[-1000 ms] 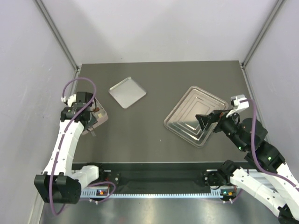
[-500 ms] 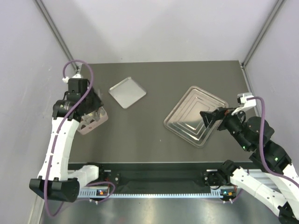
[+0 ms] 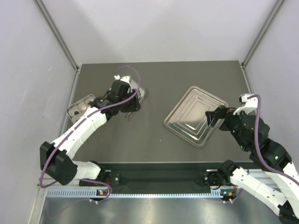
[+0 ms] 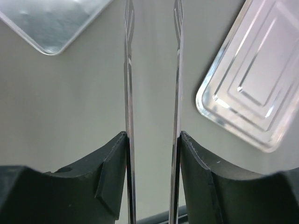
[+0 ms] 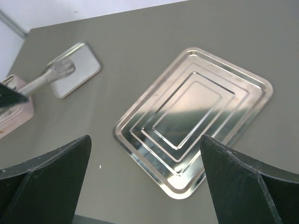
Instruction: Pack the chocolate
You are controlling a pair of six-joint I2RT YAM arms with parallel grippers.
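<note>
Small dark chocolate [image 3: 74, 112] inside the pinkish box [image 3: 85, 100], barely discernible

The top camera looks down on the whole table [image 3: 154, 140] from 6 o'clock. Both wrist cameras sit nearer; all three share the tray [image 3: 196, 115] at 3 o'clock.

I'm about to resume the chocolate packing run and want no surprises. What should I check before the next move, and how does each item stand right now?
1. Left gripper empty: no, it holds metal tongs, whose thin legs stand apart with nothing between them.
2. Right gripper empty: ok, wide open, nothing between the fingers.
3. Large tray bare: ok, no pieces on it.
4. Chocolate located: cannot tell; no piece shows clearly, and the inside of the pink box is too small to read.
5. Grippers clear of each other: ok, far apart in the top view.
</note>
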